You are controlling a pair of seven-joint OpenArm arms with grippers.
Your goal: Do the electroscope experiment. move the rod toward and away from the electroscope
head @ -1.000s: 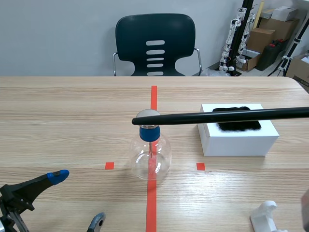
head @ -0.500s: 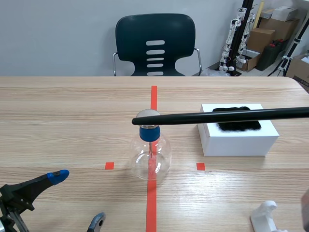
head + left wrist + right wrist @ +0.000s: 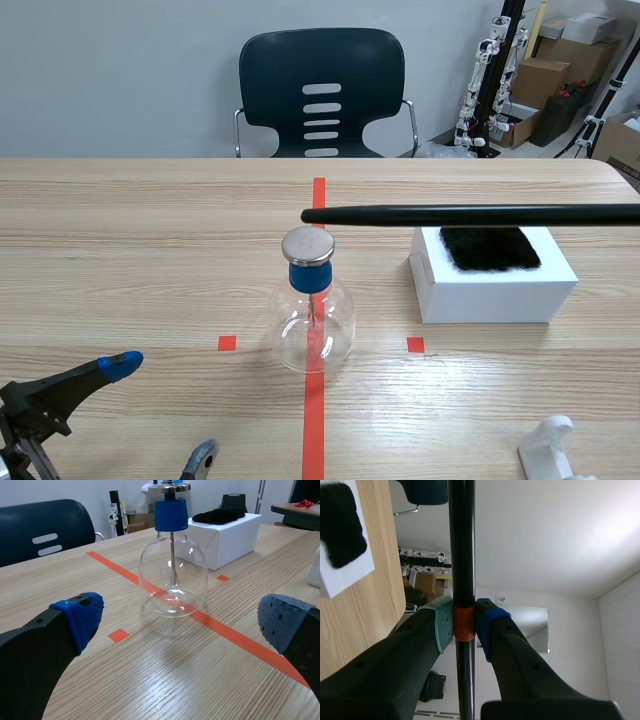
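Big wooden tabletop [image 3: 150, 220] with a white box [image 3: 495, 285]. Glass electroscope [image 3: 313, 320] on the red line, long black rod [image 3: 470, 214] above its metal cap, likely not touching. Right claw [image 3: 465, 626] clenched on the rod; left claw [image 3: 183, 620] spread wide, holding nothing. May tip the glass over if swung in too low.

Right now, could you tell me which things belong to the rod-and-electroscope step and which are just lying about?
Job: long black rod; clear glass flask electroscope with blue stopper; white box topped with black fuzzy cloth.
Lying about: white plastic piece; dark chair.
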